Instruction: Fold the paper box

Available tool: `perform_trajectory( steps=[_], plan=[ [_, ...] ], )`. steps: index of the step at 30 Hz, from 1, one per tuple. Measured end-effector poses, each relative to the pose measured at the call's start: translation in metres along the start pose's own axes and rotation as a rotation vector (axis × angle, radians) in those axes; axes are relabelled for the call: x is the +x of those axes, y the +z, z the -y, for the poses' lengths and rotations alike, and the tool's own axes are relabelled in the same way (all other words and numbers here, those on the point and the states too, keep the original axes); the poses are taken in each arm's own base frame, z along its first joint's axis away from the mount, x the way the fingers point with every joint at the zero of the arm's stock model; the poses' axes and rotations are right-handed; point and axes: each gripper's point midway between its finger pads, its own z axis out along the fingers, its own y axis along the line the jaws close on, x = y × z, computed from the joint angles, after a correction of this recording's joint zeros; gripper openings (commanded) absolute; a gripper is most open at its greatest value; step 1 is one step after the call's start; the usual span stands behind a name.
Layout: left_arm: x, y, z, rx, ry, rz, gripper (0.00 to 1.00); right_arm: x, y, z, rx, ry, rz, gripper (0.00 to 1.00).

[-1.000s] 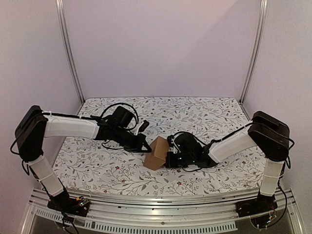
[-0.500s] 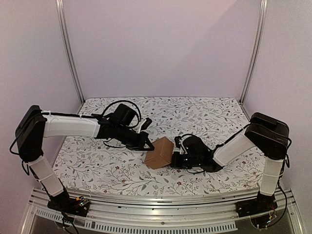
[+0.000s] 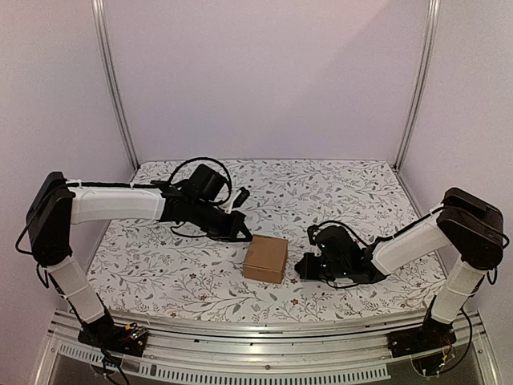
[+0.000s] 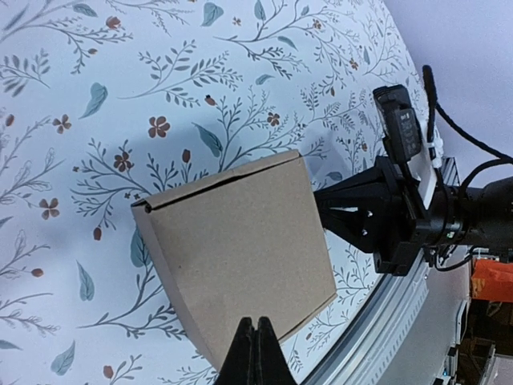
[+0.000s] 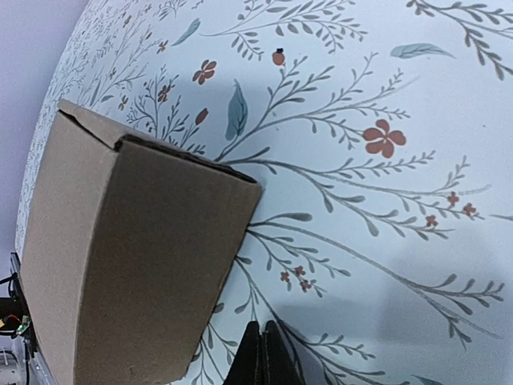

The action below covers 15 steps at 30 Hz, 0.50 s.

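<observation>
On the table's front middle: the paper box (image 3: pixel 265 260) sits as a closed brown cube on the floral cloth, its flat top facing up.
Box sides: plain cardboard with no print. The left wrist view shows a thin dark seam along one top edge, where a flap meets the wall.
Box position: between the two arm tips, closer to the front rail (image 3: pixel 264 329) than to the back wall.
Left gripper (image 3: pixel 244 235): its jaws are pressed fully together with nothing between them. It is raised above the cloth, just beside the box's rear left corner.
Left contact: the pictures do not show whether the tip touches the cardboard. In the left wrist view the closed fingers overlap the box's near edge.
Right gripper (image 3: pixel 300 269): it is also clamped tight and empty. It lies low on the box's right side, pointing toward it.
Right contact: a narrow strip of cloth shows between the tip and the box, so the two are apart.
Left arm: it reaches in from the left edge, white forearm level, with black cables (image 3: pixel 196 168) looped over the wrist.
Right arm: it is bent low from the right edge, forearm sloping down to the wrist.
Table (image 3: pixel 160 273): covered in a pale cloth with leaf and flower sprigs.
</observation>
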Motion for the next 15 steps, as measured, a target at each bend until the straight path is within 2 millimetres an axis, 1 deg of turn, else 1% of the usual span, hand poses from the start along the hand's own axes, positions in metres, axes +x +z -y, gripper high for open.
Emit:
perform_trajectory(
  steps=[4, 8, 9, 13, 15],
  plan=[
    [-0.002, -0.002, -0.007, -0.048, 0.012, 0.009, 0.00, -0.004, -0.015, 0.009, 0.068, -0.034, 0.005, 0.06],
    [-0.005, -0.011, -0.014, -0.107, 0.029, 0.032, 0.00, -0.015, -0.035, 0.012, 0.116, -0.079, 0.030, 0.22],
    [-0.007, -0.015, -0.014, -0.117, 0.035, 0.041, 0.00, -0.018, -0.039, 0.012, 0.128, -0.089, 0.038, 0.28],
    [-0.018, -0.037, -0.012, -0.164, 0.074, 0.105, 0.17, -0.036, -0.056, 0.010, 0.184, -0.148, 0.071, 0.43],
    [-0.023, -0.049, -0.012, -0.191, 0.097, 0.138, 0.29, -0.047, -0.065, 0.007, 0.206, -0.181, 0.091, 0.52]
  ],
)
